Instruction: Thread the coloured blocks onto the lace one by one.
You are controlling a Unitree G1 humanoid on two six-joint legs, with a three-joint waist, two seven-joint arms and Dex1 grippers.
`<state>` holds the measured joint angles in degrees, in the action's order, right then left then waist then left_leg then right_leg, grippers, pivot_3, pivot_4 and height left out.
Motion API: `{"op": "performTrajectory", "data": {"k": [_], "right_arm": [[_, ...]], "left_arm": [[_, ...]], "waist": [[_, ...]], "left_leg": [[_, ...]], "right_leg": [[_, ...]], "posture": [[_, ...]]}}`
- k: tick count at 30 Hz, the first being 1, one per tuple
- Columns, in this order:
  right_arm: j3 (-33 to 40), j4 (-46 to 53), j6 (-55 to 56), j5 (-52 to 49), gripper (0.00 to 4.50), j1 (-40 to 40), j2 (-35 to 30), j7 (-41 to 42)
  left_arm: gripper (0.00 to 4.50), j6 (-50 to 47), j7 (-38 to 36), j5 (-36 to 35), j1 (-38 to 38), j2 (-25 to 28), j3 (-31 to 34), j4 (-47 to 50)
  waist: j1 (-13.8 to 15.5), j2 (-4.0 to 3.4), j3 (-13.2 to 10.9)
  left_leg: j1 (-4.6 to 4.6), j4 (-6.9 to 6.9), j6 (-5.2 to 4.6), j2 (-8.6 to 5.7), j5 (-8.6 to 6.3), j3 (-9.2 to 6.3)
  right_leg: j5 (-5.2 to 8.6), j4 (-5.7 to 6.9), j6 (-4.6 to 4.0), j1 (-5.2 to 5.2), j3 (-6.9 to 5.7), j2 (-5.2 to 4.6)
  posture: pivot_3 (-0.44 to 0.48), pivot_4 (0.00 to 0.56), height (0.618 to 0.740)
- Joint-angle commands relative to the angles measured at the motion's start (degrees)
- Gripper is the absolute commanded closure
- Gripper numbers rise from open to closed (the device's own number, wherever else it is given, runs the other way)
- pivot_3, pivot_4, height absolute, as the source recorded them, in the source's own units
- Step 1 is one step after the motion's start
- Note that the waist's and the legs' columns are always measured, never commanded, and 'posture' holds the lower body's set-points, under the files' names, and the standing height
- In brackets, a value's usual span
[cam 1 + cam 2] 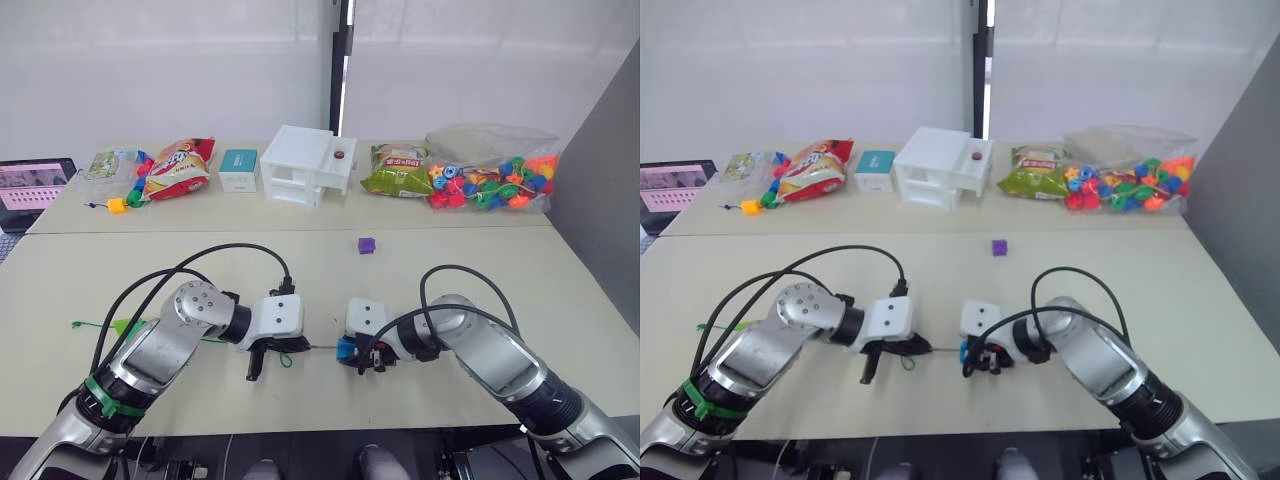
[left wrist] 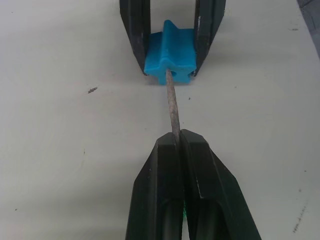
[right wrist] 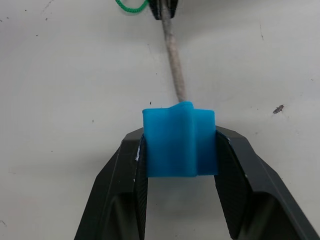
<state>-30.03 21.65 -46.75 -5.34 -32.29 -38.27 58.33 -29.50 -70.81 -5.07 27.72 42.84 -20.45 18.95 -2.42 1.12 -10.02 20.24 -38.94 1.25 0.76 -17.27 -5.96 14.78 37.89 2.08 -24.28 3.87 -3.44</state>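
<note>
Laboratory or test-room setting. Two plain pale tables (image 1: 560,270) stand one behind the other before a bare white wall, with a grey partition panel (image 1: 600,170) to the right of the grippers. Along the far table, well beyond them, props are laid in a row: snack bags (image 1: 178,168), a small teal box (image 1: 238,168), a white drawer unit (image 1: 303,165), a clear bag of coloured beads (image 1: 492,175), and a screen (image 1: 35,185) at far left.
</note>
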Motion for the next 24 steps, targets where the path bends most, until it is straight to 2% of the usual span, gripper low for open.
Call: {"op": "performTrajectory", "data": {"k": [1, 15, 24], "right_arm": [[0.05, 0.96, 0.50, -0.05, 3.17, -0.06, -0.15, -0.05], [-0.38, 1.38, 0.76, -0.18, 3.17, 0.18, -0.60, 0.44], [-0.25, 1.55, 0.73, -0.24, 3.17, 0.36, -0.86, 0.47]], "left_arm": [[4.50, -0.99, -0.36, -1.97, -0.31, 0.75, 0.60, 3.40], [4.50, -5.00, 1.72, -4.30, 2.21, 1.34, 1.53, 5.29], [4.50, -2.60, 1.60, -2.82, 0.94, 3.59, 0.29, 1.93]], "waist": [[-0.01, 0.00, 0.00], [-0.01, 0.00, 0.00], [-0.02, 0.00, 0.00]], "left_leg": [[0.00, 0.00, 0.00, 0.00, 0.00, 0.00], [0.00, 0.01, 0.00, 0.00, 0.00, 0.00], [0.00, 0.01, 0.00, 0.00, 0.00, 0.00]], "right_leg": [[0.00, 0.00, 0.00, 0.00, 0.00, 0.00], [0.00, 0.00, 0.00, 0.00, 0.00, 0.00], [0.00, -0.01, 0.00, 0.00, 0.00, 0.00]], "posture": [[0.000, 0.150, 0.740], [0.000, 0.150, 0.740], [0.000, 0.150, 0.740]]}}
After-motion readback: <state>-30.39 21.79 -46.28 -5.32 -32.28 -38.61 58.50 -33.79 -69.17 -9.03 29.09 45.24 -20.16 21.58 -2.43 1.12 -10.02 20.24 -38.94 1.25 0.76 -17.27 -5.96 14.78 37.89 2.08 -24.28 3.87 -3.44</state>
